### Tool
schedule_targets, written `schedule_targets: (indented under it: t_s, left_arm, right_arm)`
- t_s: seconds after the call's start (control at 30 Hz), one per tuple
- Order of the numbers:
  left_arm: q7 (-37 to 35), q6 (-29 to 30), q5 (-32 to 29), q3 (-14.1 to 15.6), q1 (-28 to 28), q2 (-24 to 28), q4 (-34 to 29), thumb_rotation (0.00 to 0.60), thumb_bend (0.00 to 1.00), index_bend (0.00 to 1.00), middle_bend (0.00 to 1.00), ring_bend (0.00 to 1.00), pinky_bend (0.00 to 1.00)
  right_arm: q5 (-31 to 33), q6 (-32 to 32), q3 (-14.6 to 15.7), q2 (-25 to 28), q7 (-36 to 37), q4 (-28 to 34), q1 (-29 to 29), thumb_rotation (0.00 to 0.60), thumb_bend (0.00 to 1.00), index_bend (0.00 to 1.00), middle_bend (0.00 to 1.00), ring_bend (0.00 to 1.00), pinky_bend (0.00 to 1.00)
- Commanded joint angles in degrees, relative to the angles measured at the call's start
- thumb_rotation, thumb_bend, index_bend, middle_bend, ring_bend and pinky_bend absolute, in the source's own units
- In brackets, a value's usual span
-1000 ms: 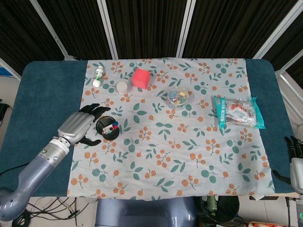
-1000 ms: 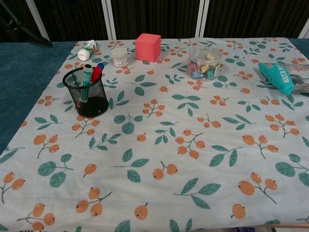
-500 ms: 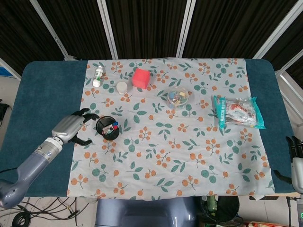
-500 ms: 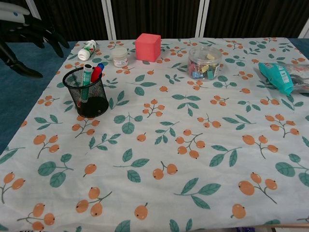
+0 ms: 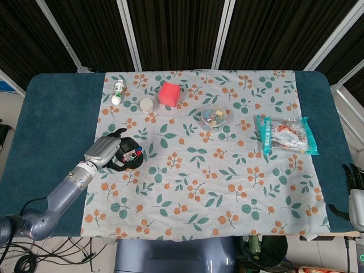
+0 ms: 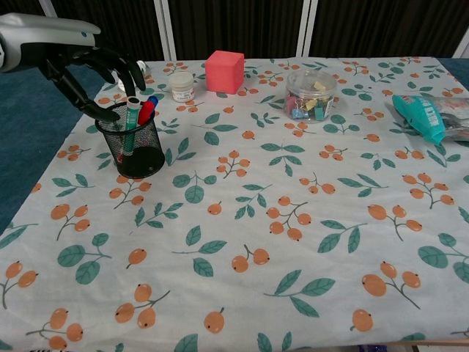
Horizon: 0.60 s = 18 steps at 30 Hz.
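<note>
The left hand (image 6: pixel 80 62) hovers over the black mesh pen holder (image 6: pixel 131 141) at the cloth's left side, fingers spread and curved above its rim, holding nothing; this looks like the reach for the markers (image 6: pixel 139 114) standing inside. Closing on one likely needs a slight descent. The white jar (image 6: pixel 182 86) and pink cube (image 6: pixel 224 71) stand behind, apart. The right hand (image 5: pixel 356 196) is held above the table's edge, fingers apart and holding nothing.

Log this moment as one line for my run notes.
left hand: open, over mesh pen cup | right hand: idle at table edge | markers in cup
</note>
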State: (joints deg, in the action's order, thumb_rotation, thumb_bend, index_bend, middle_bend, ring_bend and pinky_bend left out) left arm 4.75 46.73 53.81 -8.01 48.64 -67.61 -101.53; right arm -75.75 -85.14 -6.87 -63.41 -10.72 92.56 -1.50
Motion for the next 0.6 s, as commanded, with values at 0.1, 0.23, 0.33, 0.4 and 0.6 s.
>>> schedule_targets:
  t_s: [0.1,0.23,0.33,0.4,0.6]
  left_arm:
    - [1.67,0.86,-1.13,-0.02,0.37,-1.68,0.64,0.6,0.25,0.38,0.42,0.03,0.17]
    - [1.61,1.82,-1.33,-0.32,-0.05,-2.86,1.56,0.6,0.26,0.4,0.44,0.04,0.17]
    - [1.8,2.13,-1.01,-0.31,-0.27,-3.2,2.13,0.6,0.26,0.42,0.46,0.06,0.17]
    - [1.74,2.1,-1.06,-0.32,-0.44,-3.37,2.43,0.6,0.26,0.42,0.46,0.06,0.17]
    - [1.36,2.05,-0.25,-0.32,-0.96,-3.81,3.09,0.6,0.26,0.45,0.49,0.08,0.18]
  right_arm:
    - [0.14,-0.04,-0.06,0.02,0.0,-0.07,0.03,0.6,0.01,0.09,0.1,0.16,0.19]
    - [0.18,-0.12,-0.12,0.03,0.02,-0.11,0.03,0.6,0.01,0.09,0.1,0.16,0.19]
    - [0.21,-0.03,-0.09,-0.02,-0.03,-0.18,0.0,0.6,0.01,0.09,0.1,0.16,0.19]
    - [0.24,0.05,-0.08,-0.07,-0.08,-0.24,-0.04,0.6,0.01,0.09,0.1,0.16,0.19]
    - [0.45,0.09,-0.12,-0.11,-0.21,-0.29,-0.05,0.6,0.01,0.09,0.1,0.16,0.19]
